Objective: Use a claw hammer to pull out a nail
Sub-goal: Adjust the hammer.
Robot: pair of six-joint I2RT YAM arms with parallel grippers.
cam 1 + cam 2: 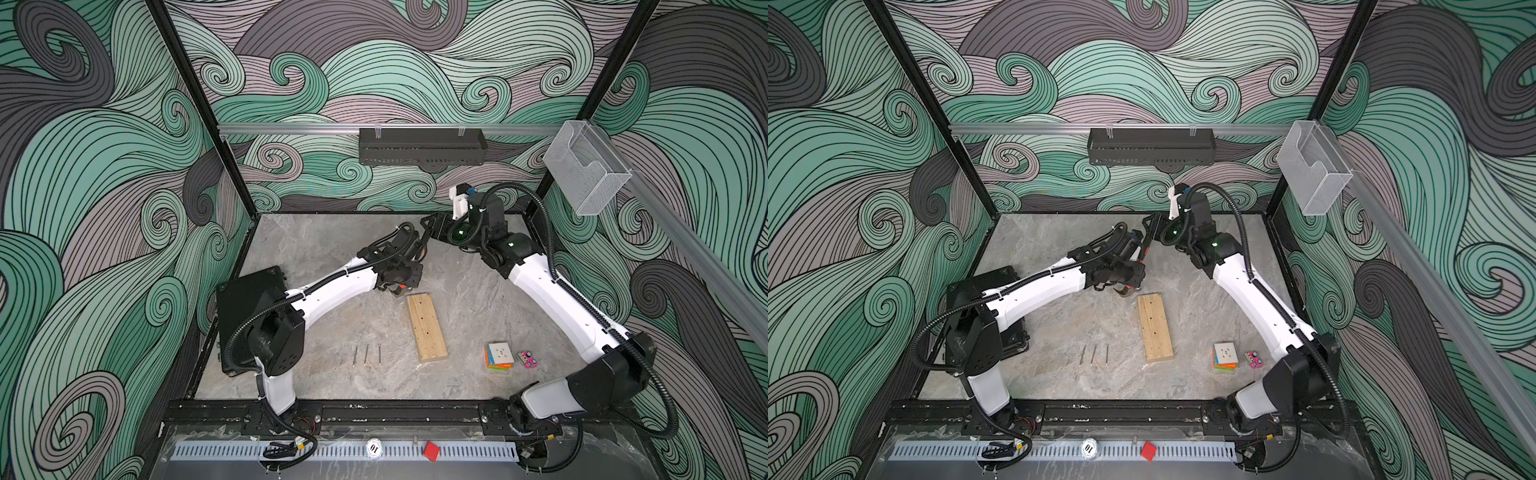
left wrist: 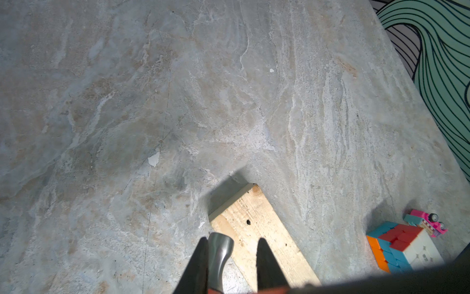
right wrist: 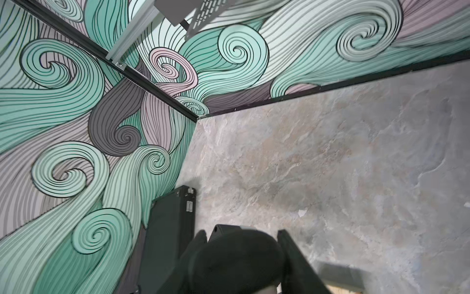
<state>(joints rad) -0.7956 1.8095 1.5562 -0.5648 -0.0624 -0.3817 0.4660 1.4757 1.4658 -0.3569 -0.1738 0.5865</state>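
Claw hammer [image 2: 220, 249] sat clamped near its head in my left pincer [image 2: 232, 239]; my right pincer [image 3: 241, 232] was closing on the handle end, wanting square seating before levering.

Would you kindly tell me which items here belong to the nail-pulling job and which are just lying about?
Job in hand: claw hammer, held by left gripper; wooden board; three loose nails beside it.
Lying about: puzzle cube; pink toy; black case; red block.
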